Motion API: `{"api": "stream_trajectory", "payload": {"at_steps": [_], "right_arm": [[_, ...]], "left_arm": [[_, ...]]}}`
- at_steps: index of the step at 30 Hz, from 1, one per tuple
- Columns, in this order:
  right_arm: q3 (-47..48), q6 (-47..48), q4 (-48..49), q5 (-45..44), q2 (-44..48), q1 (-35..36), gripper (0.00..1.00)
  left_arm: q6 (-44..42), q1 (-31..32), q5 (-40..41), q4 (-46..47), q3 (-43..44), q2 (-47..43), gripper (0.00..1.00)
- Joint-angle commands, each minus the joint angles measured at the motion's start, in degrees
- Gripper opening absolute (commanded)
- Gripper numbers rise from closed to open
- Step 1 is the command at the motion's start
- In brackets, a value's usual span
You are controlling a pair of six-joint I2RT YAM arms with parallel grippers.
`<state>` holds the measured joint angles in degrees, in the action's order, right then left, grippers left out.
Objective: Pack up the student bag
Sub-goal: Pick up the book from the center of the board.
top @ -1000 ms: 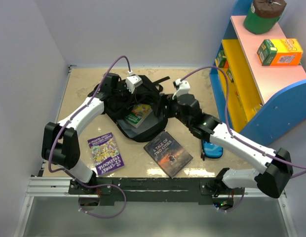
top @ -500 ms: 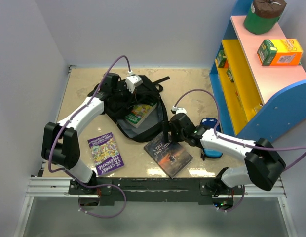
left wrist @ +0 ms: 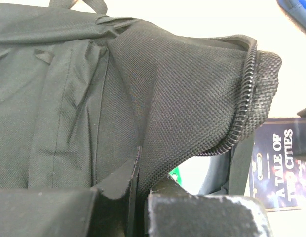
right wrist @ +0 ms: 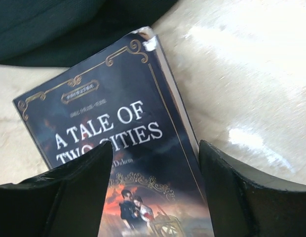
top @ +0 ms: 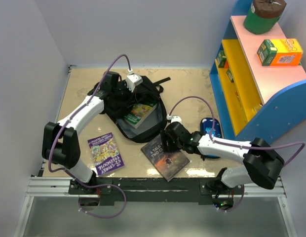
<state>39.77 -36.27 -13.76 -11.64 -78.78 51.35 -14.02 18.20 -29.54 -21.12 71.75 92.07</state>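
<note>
Beside the student bag (left wrist: pixel 182 89), right hand (right wrist: pixel 155 158) gapes over dark book (right wrist: pixel 108 98); left hand (left wrist: pixel 139 191) clamps bag fabric.

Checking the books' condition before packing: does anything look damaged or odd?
The dark book titled A Tale of Two Cities has a scuffed, whitish top corner on its cover, seen in the right wrist view. Nothing else stands out.

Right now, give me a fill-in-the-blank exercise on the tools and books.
1. The left tool pinches black fabric of the ___.
2. The right tool stands open over the dark book titled A Tale of Two ___.
3. A green book lies ___ the student bag.
4. The purple book lies on the table on the ___ arm's side.
Missing: student bag; Cities; inside; left.
</note>
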Motion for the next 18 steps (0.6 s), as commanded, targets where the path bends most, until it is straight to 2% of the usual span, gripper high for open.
{"api": "stream_trajectory", "payload": {"at_steps": [1,14,15,16,18], "right_arm": [[3.2,-3.7,-1.9,-1.2,3.8,4.1,0.72],[5.6,-7.2,-3.7,-0.2,8.2,6.7,0.63],[5.8,-7.3,-3.5,-0.1,8.6,6.8,0.61],[5.9,-7.2,-3.0,0.6,8.9,6.8,0.52],[5.0,-6.9,-0.7,2.0,10.0,6.9,0.44]], "left_arm": [[1.0,0.6,-1.2,0.8,3.1,-0.1,0.0],[0.9,0.5,-1.0,1.3,2.3,0.1,0.0],[0.9,0.5,-1.0,1.3,2.3,0.1,0.0],[0.8,0.5,-0.9,1.4,2.3,0.1,0.0],[0.8,0.5,-0.9,1.3,2.2,0.0,0.0]]}}
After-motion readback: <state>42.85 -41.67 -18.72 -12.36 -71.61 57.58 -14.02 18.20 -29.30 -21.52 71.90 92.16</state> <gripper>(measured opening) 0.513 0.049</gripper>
